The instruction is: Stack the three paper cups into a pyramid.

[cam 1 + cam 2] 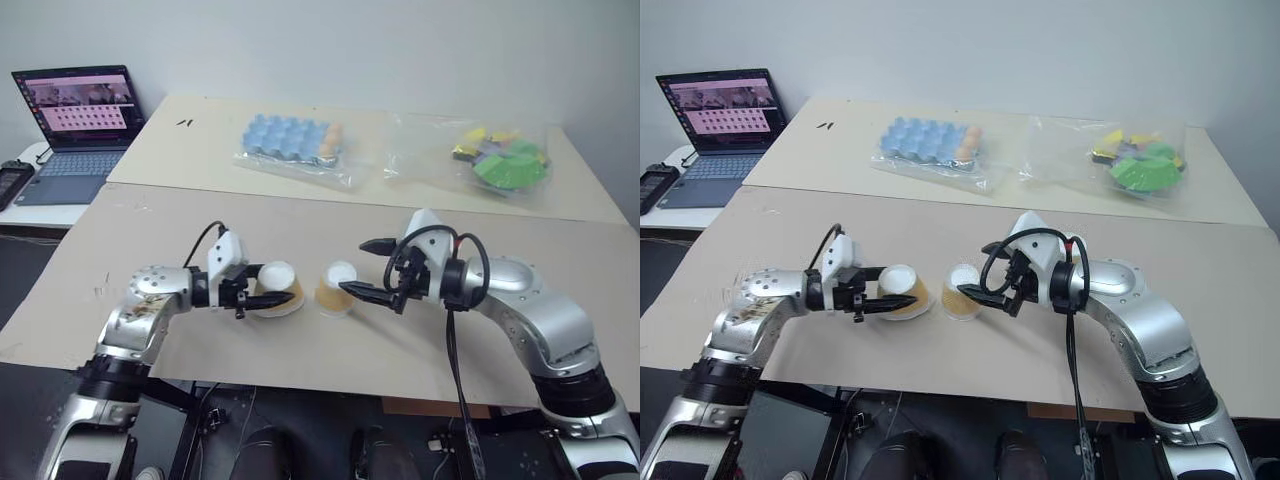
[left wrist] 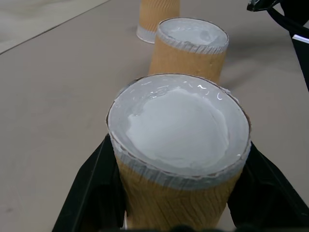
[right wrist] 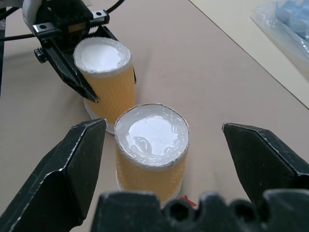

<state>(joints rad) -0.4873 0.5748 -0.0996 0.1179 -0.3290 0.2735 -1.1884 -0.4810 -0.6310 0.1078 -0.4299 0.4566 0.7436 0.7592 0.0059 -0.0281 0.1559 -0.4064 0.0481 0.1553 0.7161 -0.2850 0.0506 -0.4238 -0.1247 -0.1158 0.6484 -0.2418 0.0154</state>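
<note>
Two cups form the base: left gripper clamps one, right gripper straddles the other, released. Next, you probably fetch the third cup.

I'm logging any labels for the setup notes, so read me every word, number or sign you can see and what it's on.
No text here can be read.
Laptop screen: rows of small pictures, any wording too small to read.
Paper cups: plain ribbed sides and white bottoms, no print.
Plastic bags at the back: no legible label.
Small dark mark on the far table: too small to tell.
</note>
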